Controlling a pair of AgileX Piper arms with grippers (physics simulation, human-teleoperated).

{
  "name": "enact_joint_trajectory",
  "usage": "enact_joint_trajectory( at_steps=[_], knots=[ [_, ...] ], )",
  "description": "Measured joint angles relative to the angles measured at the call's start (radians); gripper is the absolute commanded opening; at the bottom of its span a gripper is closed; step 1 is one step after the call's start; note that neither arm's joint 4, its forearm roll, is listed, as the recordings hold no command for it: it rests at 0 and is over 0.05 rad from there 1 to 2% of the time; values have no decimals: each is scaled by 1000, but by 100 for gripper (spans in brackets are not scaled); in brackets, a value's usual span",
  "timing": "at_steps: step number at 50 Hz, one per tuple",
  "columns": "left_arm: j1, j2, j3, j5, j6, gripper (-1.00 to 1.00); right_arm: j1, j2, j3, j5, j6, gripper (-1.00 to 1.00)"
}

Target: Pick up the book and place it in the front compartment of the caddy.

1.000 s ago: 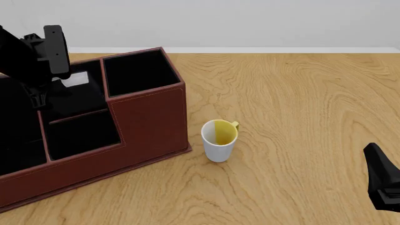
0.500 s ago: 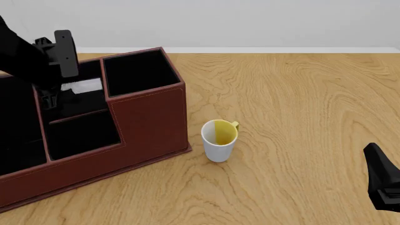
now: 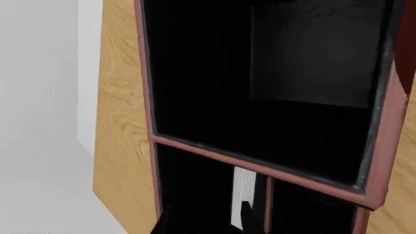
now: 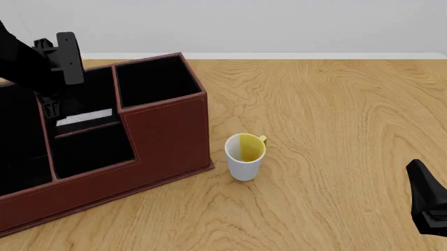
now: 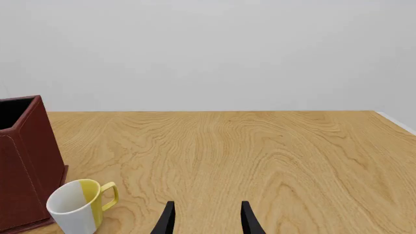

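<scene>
The book (image 4: 87, 116) sits down inside the caddy (image 4: 167, 130), in a slot behind the low near compartment; only its pale page edge shows in the front view, and the same edge shows as a white strip in the left wrist view. Whether that slot counts as the front compartment is hard to judge, since a divider separates it from the lower, nearer one.

The left claw (image 4: 59, 78) hangs over the caddy's far left side, just above the book. Its fingers are lost against the black lining, so I cannot tell whether it is parted or gripping the book. The right claw (image 5: 206, 219) is well apart at the near right of the surface, its fingers spread and holding nothing.

Risks from here:
- If the left claw lifts while gripping, the book could come back out or snag on the divider.
- If the book leans, it may tip against the wall and jam.
- A sideways pull by the left arm could catch the caddy's rim and drag it toward the mug (image 4: 244, 156), which stands just beside its right near corner.
</scene>
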Motion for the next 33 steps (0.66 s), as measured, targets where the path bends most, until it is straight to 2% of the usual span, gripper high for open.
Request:
enact_joint_trajectory(
  at_steps=[14, 33],
  knots=[
    [-48, -81, -68, 56, -45, 100, 0, 0, 0, 0, 0, 100],
    [-52, -272, -74, 124, -43, 100, 0, 0, 0, 0, 0, 100]
  ],
)
